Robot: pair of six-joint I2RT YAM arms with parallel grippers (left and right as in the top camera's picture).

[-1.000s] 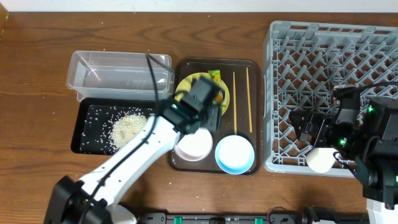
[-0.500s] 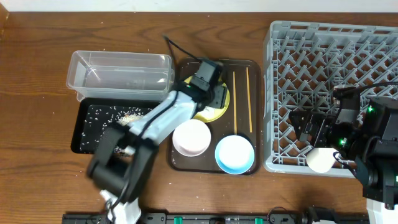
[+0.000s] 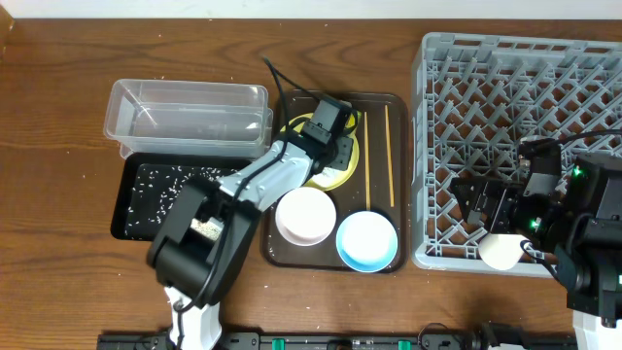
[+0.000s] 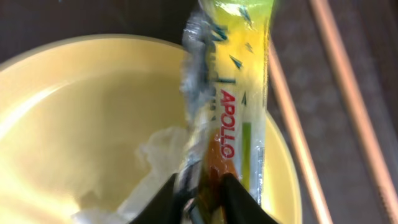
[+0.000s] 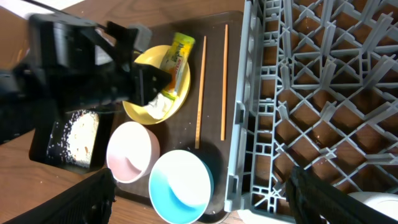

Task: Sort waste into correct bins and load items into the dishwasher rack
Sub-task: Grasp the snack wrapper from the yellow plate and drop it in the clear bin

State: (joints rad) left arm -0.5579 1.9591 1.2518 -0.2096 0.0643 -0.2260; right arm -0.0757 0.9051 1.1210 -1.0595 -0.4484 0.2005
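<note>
While my left gripper [image 4: 198, 202] seems clamped on the blurred near end of the snack wrapper [image 4: 239, 93], lying across the yellow plate [image 4: 74, 124] towards the table's far edge, I lift slowly and straight so the tissue [image 4: 158, 155] touching it does not trail towards the clear tub [image 3: 185, 117].

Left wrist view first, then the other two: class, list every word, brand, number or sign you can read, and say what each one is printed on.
"APOLLO", in red capitals, on the snack wrapper over the yellow plate.
Dark print higher up on the same wrapper: too blurred to read.
Right wrist view: the wrapper's print is too small to read.
Overhead view: no readable text.
</note>
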